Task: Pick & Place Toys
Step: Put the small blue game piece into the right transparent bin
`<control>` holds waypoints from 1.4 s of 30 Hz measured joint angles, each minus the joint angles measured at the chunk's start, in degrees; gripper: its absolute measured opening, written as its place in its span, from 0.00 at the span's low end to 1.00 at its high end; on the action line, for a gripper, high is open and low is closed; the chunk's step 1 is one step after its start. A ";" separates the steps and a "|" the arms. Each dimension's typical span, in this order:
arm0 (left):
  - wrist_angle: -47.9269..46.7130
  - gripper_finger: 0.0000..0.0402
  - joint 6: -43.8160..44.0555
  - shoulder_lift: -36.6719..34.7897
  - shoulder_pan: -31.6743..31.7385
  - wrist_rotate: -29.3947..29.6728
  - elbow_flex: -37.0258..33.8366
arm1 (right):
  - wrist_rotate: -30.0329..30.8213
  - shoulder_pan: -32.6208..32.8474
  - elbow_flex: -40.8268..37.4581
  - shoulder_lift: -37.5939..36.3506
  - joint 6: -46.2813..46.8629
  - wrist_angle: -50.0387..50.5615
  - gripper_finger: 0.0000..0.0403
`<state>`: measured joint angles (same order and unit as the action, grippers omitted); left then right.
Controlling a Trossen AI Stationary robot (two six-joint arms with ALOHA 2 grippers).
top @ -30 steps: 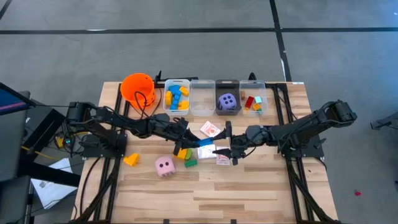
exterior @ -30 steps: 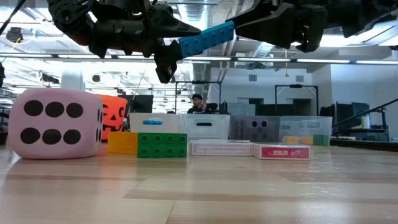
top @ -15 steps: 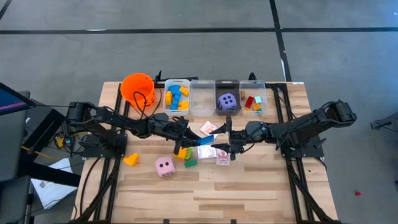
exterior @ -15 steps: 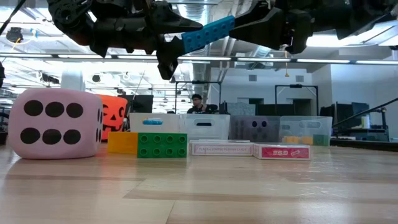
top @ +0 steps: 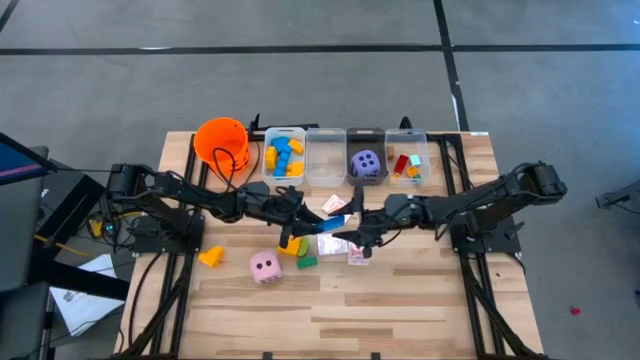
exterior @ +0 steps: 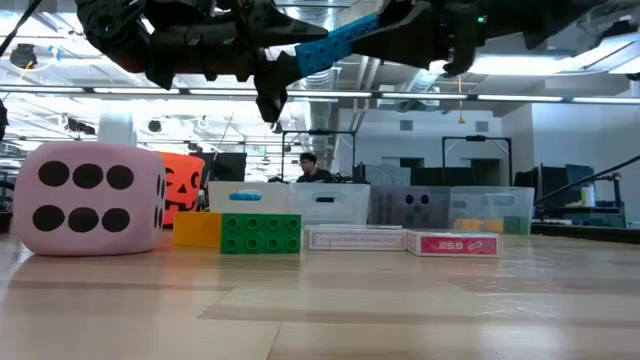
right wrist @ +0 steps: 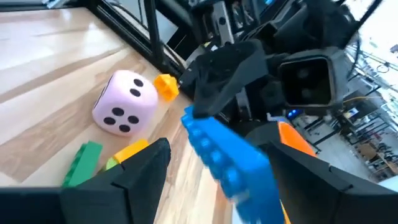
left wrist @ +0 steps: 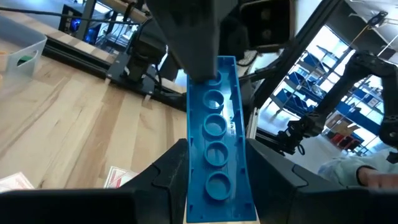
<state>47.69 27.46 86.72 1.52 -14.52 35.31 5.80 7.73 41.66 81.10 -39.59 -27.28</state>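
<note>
A long blue block (top: 337, 221) with a row of studs hangs in the air over the table's middle. My left gripper (top: 318, 222) is shut on one end of it. My right gripper (top: 353, 229) comes from the table's right and is open, with a finger on either side of the block's (right wrist: 224, 152) free end and a gap showing. Below lie a pink die (top: 265, 266), green (top: 306, 262) and yellow (top: 211, 257) blocks, and pink-and-white cards (top: 358, 255), flat on the wood. My left gripper pinches the blue block's two long sides (left wrist: 214, 180) between its two fingers (left wrist: 168, 177), at the end nearest the wrist. The fingers reach level from the table's left and lie along the block. The block is lifted clear, studs facing the table's near side, its free end (exterior: 370, 28) tipped upward.
Along the far edge stand an orange bucket (top: 222, 140) and several clear bins (top: 326, 155): one with blue and yellow blocks (top: 283, 157), one with a purple die (top: 366, 163), one with small blocks (top: 405, 165). The near half of the table (top: 340, 315) is bare wood.
My right gripper has gone toward the table's left and slightly up, closing in on the blue block until its fingers stand around the block's free end. The block's free end has tipped a little higher, while the end in my left gripper stayed in place.
</note>
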 joint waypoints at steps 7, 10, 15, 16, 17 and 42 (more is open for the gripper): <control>-1.35 0.31 0.09 0.02 -0.48 -0.38 0.00 | 0.22 0.55 5.62 9.45 -0.10 -0.22 0.61; -4.10 0.32 -0.01 0.02 -0.55 -1.81 -0.17 | 1.19 1.48 8.44 12.82 -1.65 0.48 0.56; -7.09 0.31 -0.25 -0.07 -1.28 -1.95 -0.17 | 3.30 2.69 11.02 14.55 -2.88 4.23 0.46; -6.93 0.31 -0.18 -0.04 -1.50 -1.43 -0.17 | 3.55 2.82 11.19 14.28 -2.80 5.05 0.44; -6.62 0.31 -0.03 -0.07 -1.68 -1.21 -0.15 | 3.65 2.82 11.32 14.07 -2.63 5.52 0.42; -6.79 0.45 -0.68 -0.08 4.31 0.07 0.04 | 24.06 7.68 11.52 13.36 -0.34 8.89 0.30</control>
<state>40.91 26.79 86.64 5.83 -14.45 35.35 29.86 15.41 53.19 94.45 -39.93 -18.39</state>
